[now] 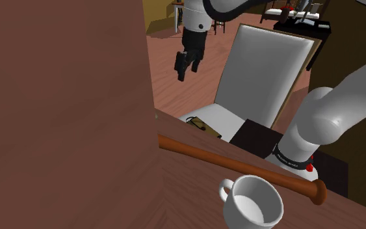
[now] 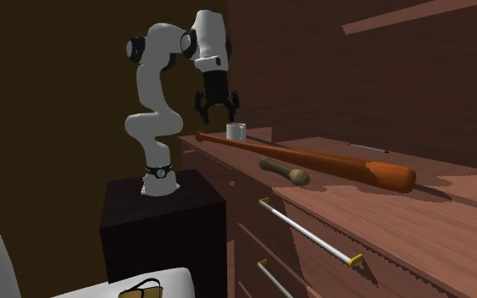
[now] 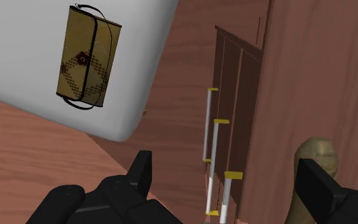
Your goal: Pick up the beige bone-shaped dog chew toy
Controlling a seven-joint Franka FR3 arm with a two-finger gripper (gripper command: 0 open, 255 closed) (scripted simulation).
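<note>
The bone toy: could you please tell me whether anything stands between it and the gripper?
Nothing visible does. The open gripper hangs in the air; the toy lies uncovered on the dresser top, beside the bat.

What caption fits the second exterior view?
Open gripper hangs in the air; bat, mug and bone toy rest on the dresser.

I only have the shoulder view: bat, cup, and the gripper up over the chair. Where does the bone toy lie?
Observer: The bone toy lies on the dresser top, beside the bat, on the side nearer the dresser's front edge.
Operator: Is it touching the bat?
Observer: It looks apart. The second exterior view shows a thin strip of wood between them.
Operator: Is the gripper ready to take it?
Observer: The gripper is open. In the wrist view its fingers stand wide apart with nothing between them.
</note>
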